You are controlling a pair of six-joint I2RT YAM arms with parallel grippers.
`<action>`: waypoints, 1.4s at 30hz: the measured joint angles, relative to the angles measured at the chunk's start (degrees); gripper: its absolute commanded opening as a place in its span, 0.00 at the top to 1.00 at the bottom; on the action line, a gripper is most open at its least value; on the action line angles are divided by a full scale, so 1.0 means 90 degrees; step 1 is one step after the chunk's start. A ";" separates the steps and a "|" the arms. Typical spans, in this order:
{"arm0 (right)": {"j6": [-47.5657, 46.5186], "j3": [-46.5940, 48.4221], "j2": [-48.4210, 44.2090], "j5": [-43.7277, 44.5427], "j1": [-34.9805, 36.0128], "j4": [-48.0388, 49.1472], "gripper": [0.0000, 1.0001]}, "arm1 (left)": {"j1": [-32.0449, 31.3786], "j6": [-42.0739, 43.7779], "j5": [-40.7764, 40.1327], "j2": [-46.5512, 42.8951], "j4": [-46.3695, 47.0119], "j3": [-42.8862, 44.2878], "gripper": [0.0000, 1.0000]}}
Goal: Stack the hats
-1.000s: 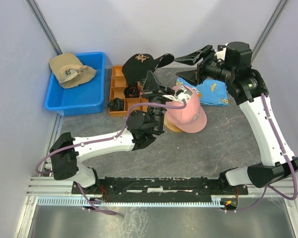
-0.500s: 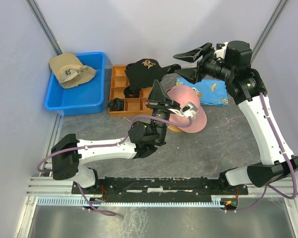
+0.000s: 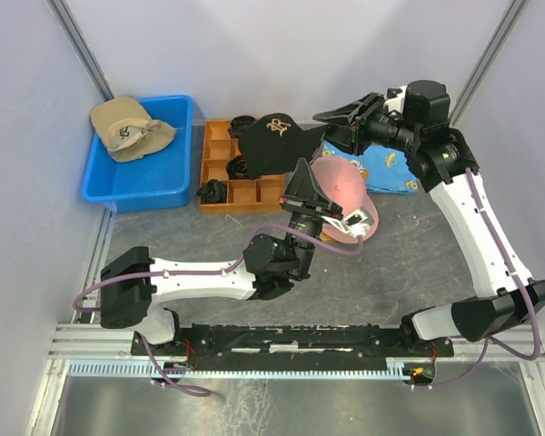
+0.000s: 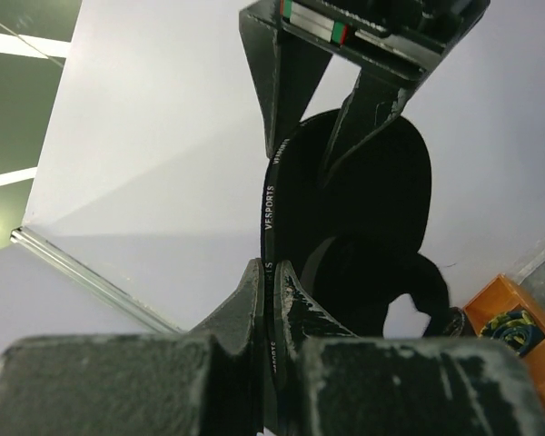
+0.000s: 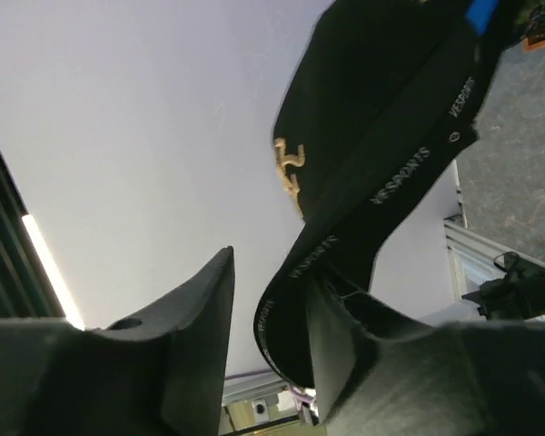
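Observation:
A black hat with a light emblem hangs in the air over the orange tray. My left gripper reaches up from below and is shut on its lettered inner band. My right gripper comes in from the right, and its open jaws straddle the same band. The band lies against one finger, with a gap to the other. The left wrist view shows the left gripper pinching the band edge. A pink hat lies on the table behind the left gripper. A tan hat rests in the blue bin.
The blue bin stands at the back left. Next to it is an orange divided tray with small black coiled bundles. A blue cartoon-print cloth lies under the right arm. Pale walls close in the back and sides.
The left gripper has carried the black hat rightward and turned it. The right gripper has barely moved, and its jaws have narrowed.

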 measured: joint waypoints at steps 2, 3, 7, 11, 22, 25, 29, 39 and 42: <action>0.0005 -0.0095 0.0000 -0.0015 0.0000 0.0007 0.91 | -0.0039 0.0010 0.0000 0.0034 0.0041 0.0000 0.97; 0.0051 -0.0134 0.0000 -0.0022 0.0000 0.0010 0.97 | -0.0051 0.0019 -0.0019 0.0046 0.0068 0.0000 0.97; 0.0134 -0.0192 -0.0005 -0.0131 -0.0002 0.0158 1.00 | -0.0063 0.0029 -0.0141 0.0170 0.0085 0.0005 0.94; 0.0168 -0.0464 -0.0027 -0.0231 -0.0129 0.0486 1.00 | -0.0078 -0.0061 -0.0597 0.0323 -0.0053 0.0423 0.77; 0.1513 -0.2283 -0.0231 -0.0950 -0.1950 0.3619 1.00 | -0.0160 -0.4104 -0.1739 -0.1224 -0.3184 0.1156 0.63; 0.2074 -0.2412 -0.0032 -0.1018 -0.1957 0.4510 1.00 | 0.0075 -0.6399 -0.1671 -0.2433 -0.4585 0.1224 0.67; 0.2599 -0.2409 0.0192 -0.1088 -0.1945 0.6096 1.00 | 0.1270 -0.9369 -0.0937 -0.3606 -0.6212 0.1277 0.46; 0.2953 -0.2637 0.0345 -0.0865 -0.1979 0.9384 1.00 | 0.4920 -1.4122 0.3823 -0.2640 -0.8162 0.1698 0.36; 0.2977 -0.2936 0.0364 -0.0682 -0.2006 1.0190 1.00 | 0.6013 -1.5603 0.5438 -0.2266 -0.7499 0.0743 0.32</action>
